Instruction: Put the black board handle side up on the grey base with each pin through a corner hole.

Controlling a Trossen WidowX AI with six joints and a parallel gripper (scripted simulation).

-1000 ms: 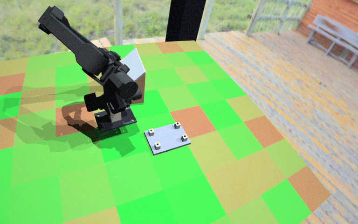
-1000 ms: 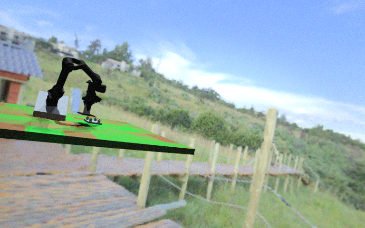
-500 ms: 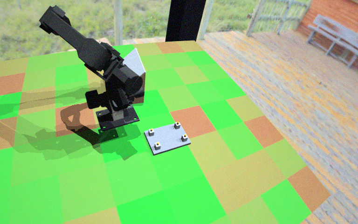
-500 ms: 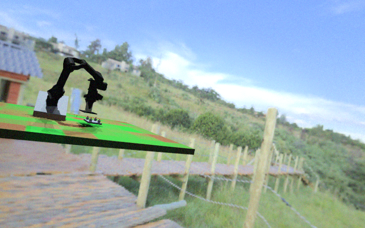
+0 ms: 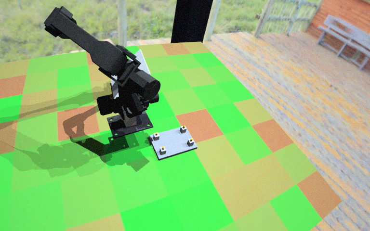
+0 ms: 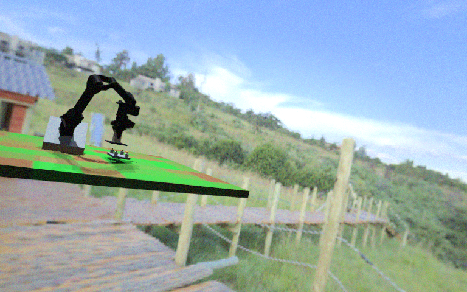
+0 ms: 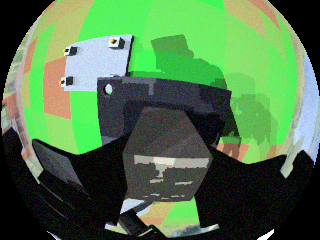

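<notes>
Black board (image 5: 143, 126) (image 6: 121, 143) (image 7: 114, 112) first, at the left in my top view: it hangs raised over the bench (image 5: 169, 201) (image 6: 154, 173) (image 7: 200, 30), directly below the gripper (image 5: 130, 119) (image 6: 117, 137) (image 7: 163, 136). I have the fingers partway open and clamped on it, presumably by the handle, though that grip is mostly hidden from me. To the right, the grey base (image 5: 174, 143) (image 6: 118, 157) (image 7: 95, 67) sits lower, its four gold-pinned posts upright and uncovered.
</notes>
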